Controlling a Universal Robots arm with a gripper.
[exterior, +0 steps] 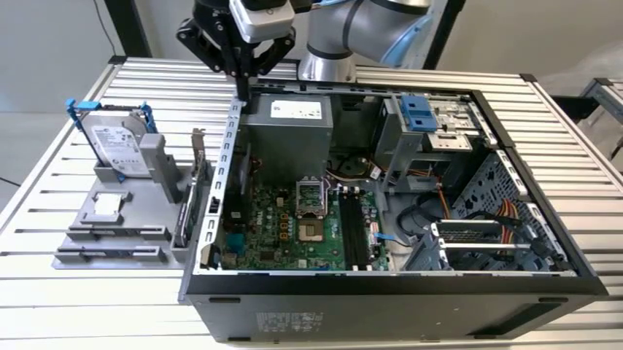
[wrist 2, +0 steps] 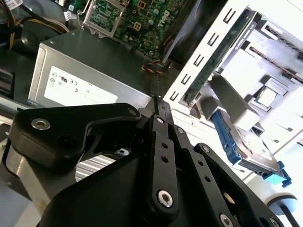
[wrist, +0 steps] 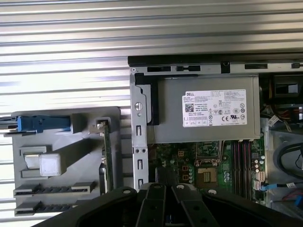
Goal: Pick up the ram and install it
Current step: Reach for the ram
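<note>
**Gripper closed and empty; one expansion card standing in its holder**

One arm reaches in from the far side of the bench [exterior: 98, 313]. Its single gripper [exterior: 241, 93] hangs over the back corner of the one open computer case [exterior: 389, 288]. It is right above the top edge of the wall on the exterior view's left, and I cannot tell whether it touches that edge. Its two fingers [exterior: 241, 76] are pressed together, with nothing between them that I can see.

The expansion card, just the one, stands on its long edge in the grey holder [exterior: 136, 193] on the bench. It is on the holder's side nearest the case, just beside the case wall and apart from the gripper. One hard drive [exterior: 115, 146] with blue rails stands in the same holder, farther from the case.

Inside the case sit one grey power supply [exterior: 292, 135] near the gripper and one green motherboard [exterior: 282, 226].
</note>
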